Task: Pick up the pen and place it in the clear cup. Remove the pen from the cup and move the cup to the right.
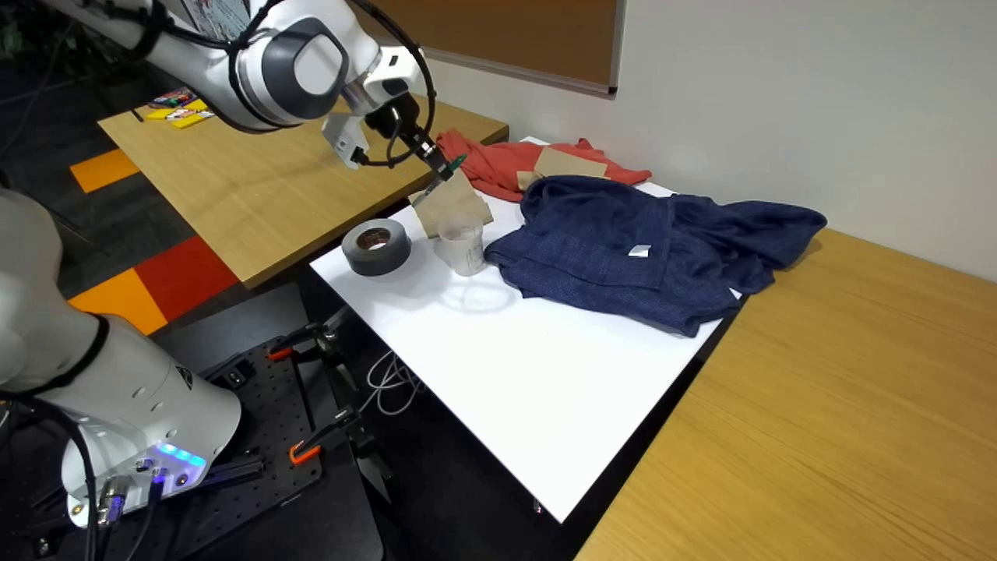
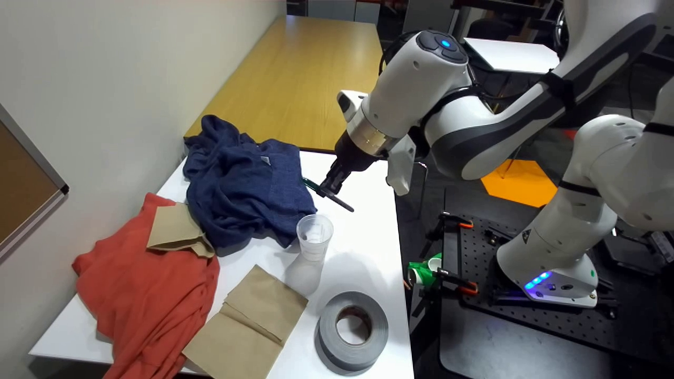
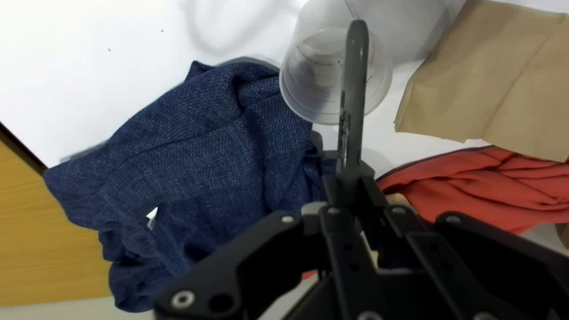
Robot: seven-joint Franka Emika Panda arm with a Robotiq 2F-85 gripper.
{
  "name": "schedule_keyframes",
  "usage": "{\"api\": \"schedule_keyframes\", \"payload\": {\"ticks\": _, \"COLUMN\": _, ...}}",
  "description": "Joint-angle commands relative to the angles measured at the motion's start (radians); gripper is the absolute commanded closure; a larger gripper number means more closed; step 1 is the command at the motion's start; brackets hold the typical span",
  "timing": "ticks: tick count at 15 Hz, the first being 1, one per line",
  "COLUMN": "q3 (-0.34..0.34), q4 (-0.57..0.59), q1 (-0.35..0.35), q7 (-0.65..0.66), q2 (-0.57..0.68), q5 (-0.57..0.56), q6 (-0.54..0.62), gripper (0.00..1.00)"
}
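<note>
My gripper (image 3: 351, 186) is shut on the pen (image 3: 354, 84), whose grey end points away from the jaws in the wrist view. In an exterior view, the pen's green end (image 1: 459, 161) sticks out past the fingertips; the slanted pen (image 2: 339, 202) also shows well above the table. The clear cup (image 2: 314, 239) stands upright on the white tabletop, apart from the gripper (image 2: 325, 190). Seen from the wrist, the pen crosses in front of the cup (image 3: 306, 84) and covers a strip of it. No contact between pen and cup shows in the exterior views.
A grey tape roll (image 2: 329, 337) lies near the cup. A dark blue garment (image 1: 615, 241) is bunched close beside the cup. Brown paper (image 2: 263, 302) and a red cloth (image 2: 147, 295) lie toward the wall. The white table (image 1: 537, 389) has wooden tables alongside.
</note>
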Motion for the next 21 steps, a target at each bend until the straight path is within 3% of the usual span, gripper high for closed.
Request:
{"api": "schedule_keyframes", "payload": {"ticks": 1, "q3": 0.087, "q4": 0.080, "q1": -0.091, "q7": 0.276, "q2": 0.024, "q5": -0.177, "q6": -0.065, "gripper": 0.96}}
{"api": "schedule_keyframes", "payload": {"ticks": 5, "q3": 0.178, "q4": 0.146, "q1": -0.162, "q7": 0.600, "q2": 0.020, "q5": -0.382, "q6": -0.179, "gripper": 0.96}}
{"api": "schedule_keyframes", "payload": {"ticks": 9, "q3": 0.242, "q4": 0.205, "q1": -0.142, "q7": 0.909, "q2": 0.107, "q5": -0.599, "q6": -0.318, "gripper": 0.96}}
{"api": "schedule_keyframes", "payload": {"ticks": 11, "q3": 0.258, "q4": 0.221, "q1": -0.126, "q7": 0.930, "q2": 0.167, "q5": -0.618, "q6": -0.348, "gripper": 0.96}}
{"api": "schedule_keyframes", "payload": {"ticks": 12, "q3": 0.244, "q4": 0.171, "q1": -0.136, "q7": 0.891, "q2": 0.092, "q5": -0.586, "q6": -0.306, "gripper": 0.85}}
{"api": "schedule_keyframes", "payload": {"ticks": 16, "q3": 0.252, "q4": 0.199, "q1": -0.127, "q7": 0.903, "q2": 0.165, "q5": -0.593, "q6": -0.316, "gripper": 0.85}}
{"api": "schedule_keyframes", "payload": {"ticks": 17, "q3": 0.252, "q4": 0.202, "q1": -0.127, "q7": 0.903, "q2": 0.167, "q5": -0.593, "q6": -0.316, "gripper": 0.96}}
{"api": "schedule_keyframes", "payload": {"ticks": 21, "q3": 0.258, "q4": 0.227, "q1": -0.104, "q7": 1.088, "q2": 0.167, "q5": -0.735, "q6": -0.404, "gripper": 0.96}}
